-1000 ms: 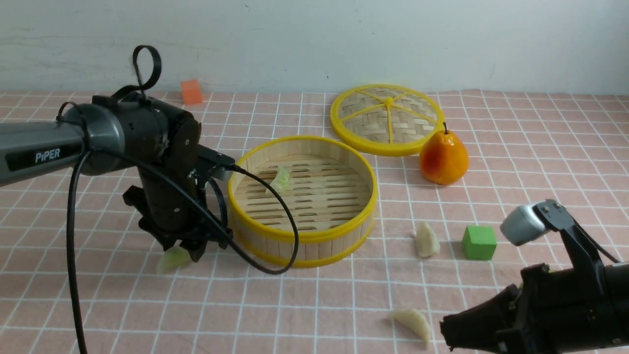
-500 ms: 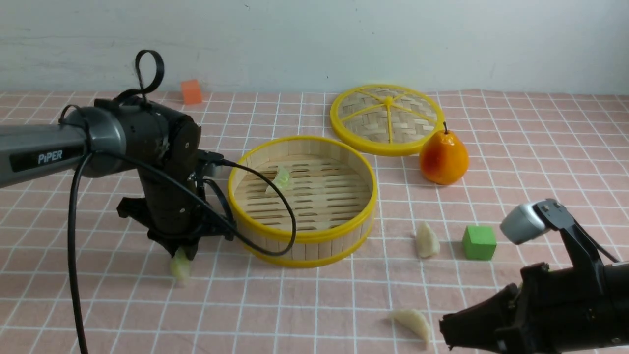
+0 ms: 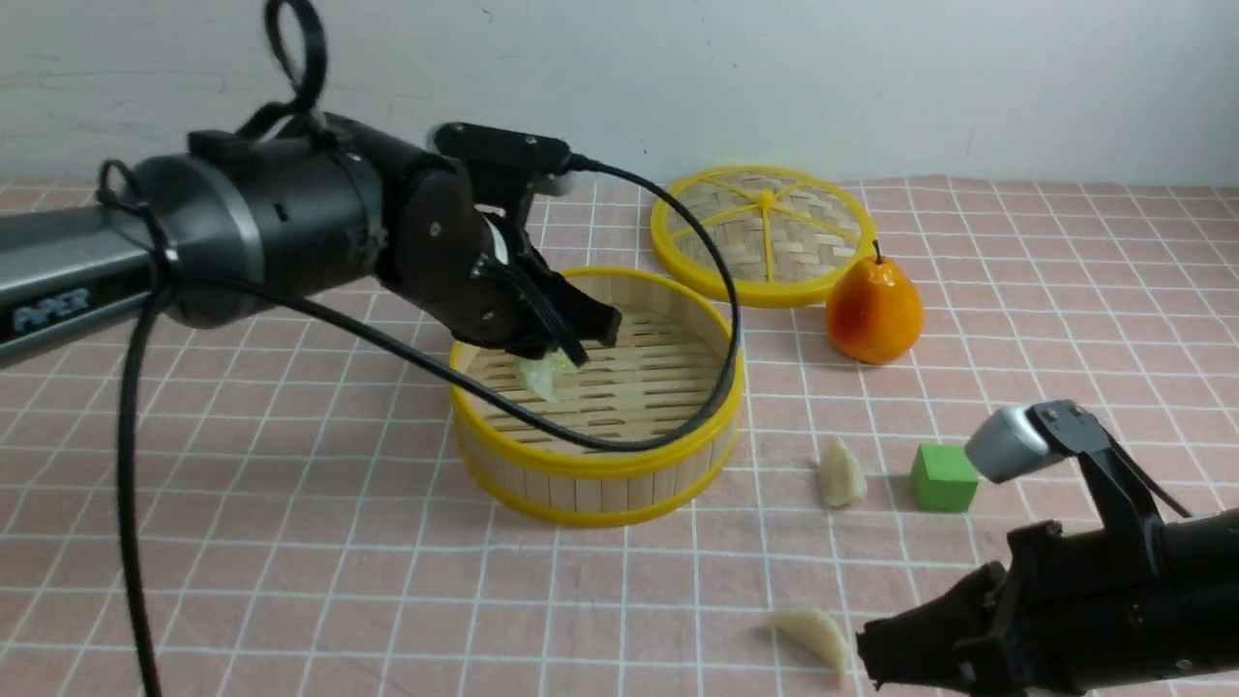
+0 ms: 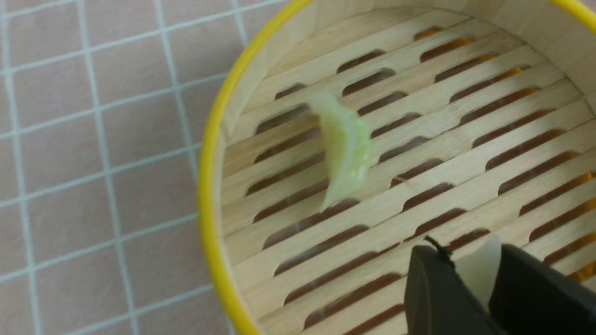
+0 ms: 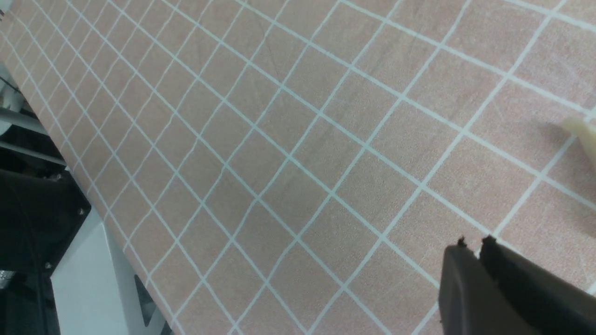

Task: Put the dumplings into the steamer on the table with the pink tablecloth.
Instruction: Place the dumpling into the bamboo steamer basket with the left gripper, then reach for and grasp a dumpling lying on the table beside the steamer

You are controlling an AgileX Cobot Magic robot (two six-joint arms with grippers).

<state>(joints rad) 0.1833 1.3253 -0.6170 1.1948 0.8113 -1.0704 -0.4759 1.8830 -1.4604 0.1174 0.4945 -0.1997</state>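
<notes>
**Left claw grips a dumpling over the steamer**

Front view: the left gripper hangs over the left half of the steamer, which stands mid-table on the pink tablecloth. Pale green peeks out beneath its tips. One cream dumpling lies right of the steamer, and a second cream dumpling lies nearer. The right gripper sits low at the near right.

Left wrist view: the claw pinches a pale dumpling, and a green dumpling lies on the slats.

Right wrist view: the jaws are pressed together, empty, above the cloth.
</notes>
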